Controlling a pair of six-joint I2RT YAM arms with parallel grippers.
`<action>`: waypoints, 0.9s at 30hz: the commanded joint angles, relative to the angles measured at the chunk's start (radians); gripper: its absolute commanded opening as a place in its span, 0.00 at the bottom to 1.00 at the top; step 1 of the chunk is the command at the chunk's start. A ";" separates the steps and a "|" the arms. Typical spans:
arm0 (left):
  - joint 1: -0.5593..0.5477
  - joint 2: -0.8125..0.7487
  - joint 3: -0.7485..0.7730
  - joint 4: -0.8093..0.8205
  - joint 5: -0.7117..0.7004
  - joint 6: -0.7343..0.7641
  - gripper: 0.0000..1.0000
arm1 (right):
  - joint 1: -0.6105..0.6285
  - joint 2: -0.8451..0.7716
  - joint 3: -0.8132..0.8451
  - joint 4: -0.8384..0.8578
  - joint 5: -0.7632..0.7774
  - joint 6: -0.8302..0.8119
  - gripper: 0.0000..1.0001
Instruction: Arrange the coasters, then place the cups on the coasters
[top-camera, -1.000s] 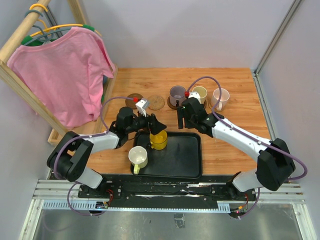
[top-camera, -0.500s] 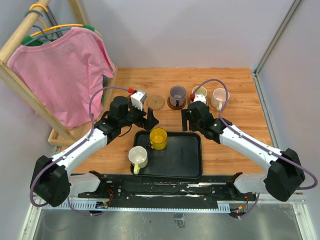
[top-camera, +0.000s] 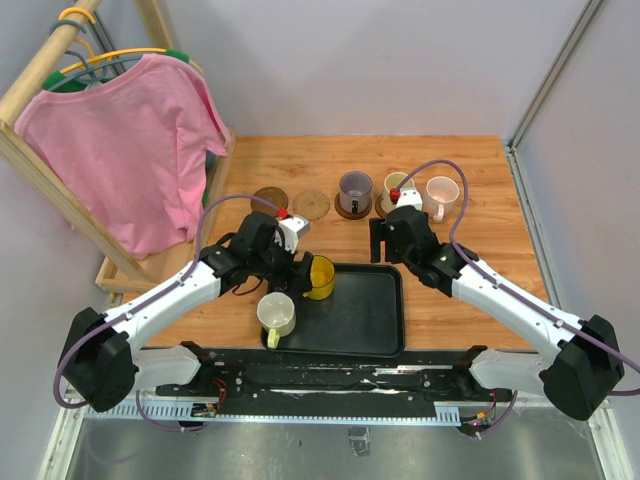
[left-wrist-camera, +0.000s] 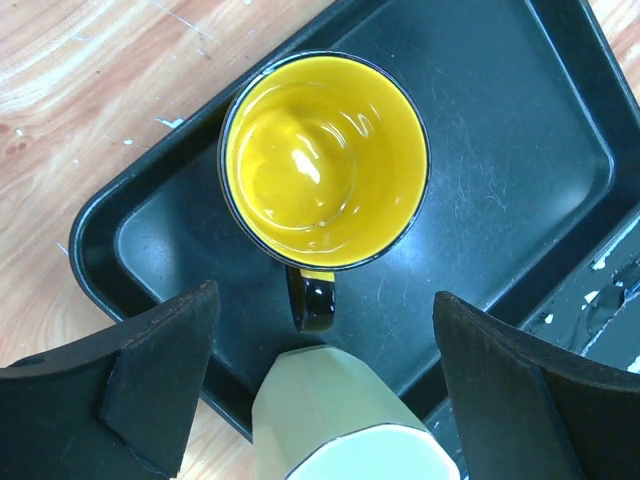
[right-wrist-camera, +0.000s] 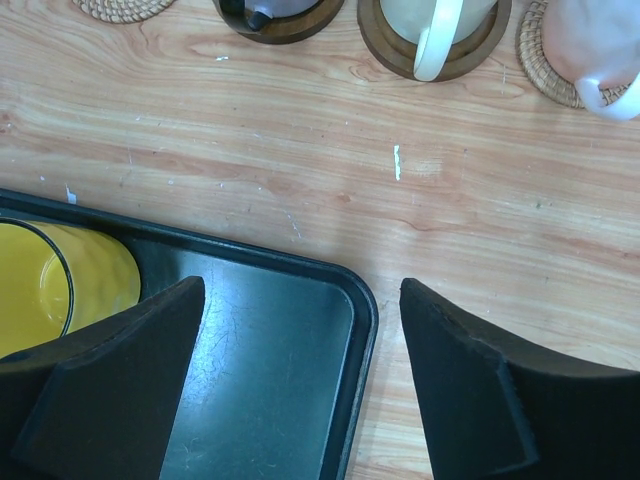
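**Both grippers open and empty over the black tray, yellow mug just ahead of the left one**

The left gripper (left-wrist-camera: 325, 308) hangs over the black tray (left-wrist-camera: 520, 150) with its jaws spread wide, gripping nothing. Its two dark fingers (left-wrist-camera: 150, 390) stand on either side of the handle of the yellow mug (left-wrist-camera: 322, 160) and touch neither the handle nor the cup. The mug stands upright just ahead of the fingertips, near the tray's far left corner, with its handle pointing back toward the gripper. Closer in, beneath the wrist, a white mug (top-camera: 275, 308) with a yellowish handle stands at the tray's near left corner.

The right gripper (right-wrist-camera: 302, 292) is also wide open and empty. It hovers over the tray's far right corner, where the rim meets the wooden table (right-wrist-camera: 450, 200).

A row of coasters and mugs runs across the table beyond its fingertips:
- Straight ahead and slightly left, a grey-purple mug (top-camera: 354, 187) sits on a dark brown coaster (right-wrist-camera: 312, 25).
- To the right of that, a cream mug (right-wrist-camera: 405, 12) sits on a second dark brown coaster (right-wrist-camera: 385, 50).
- Farther right, a pink mug (right-wrist-camera: 590, 35) sits on a tan woven coaster (right-wrist-camera: 532, 50).
- To the left of the grey-purple mug lies a bare tan coaster (right-wrist-camera: 125, 8).
- Past that, at the row's left end, lies a bare brown coaster (top-camera: 268, 198).
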 joint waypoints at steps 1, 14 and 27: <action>-0.028 -0.005 0.006 -0.030 -0.001 0.014 0.91 | 0.018 -0.012 -0.016 0.013 0.027 0.004 0.80; -0.056 0.078 -0.004 0.018 -0.070 -0.036 0.81 | 0.018 0.036 0.005 0.013 0.013 -0.002 0.81; -0.058 0.101 -0.071 0.126 -0.043 -0.034 0.61 | 0.017 0.061 0.016 0.001 0.013 0.003 0.81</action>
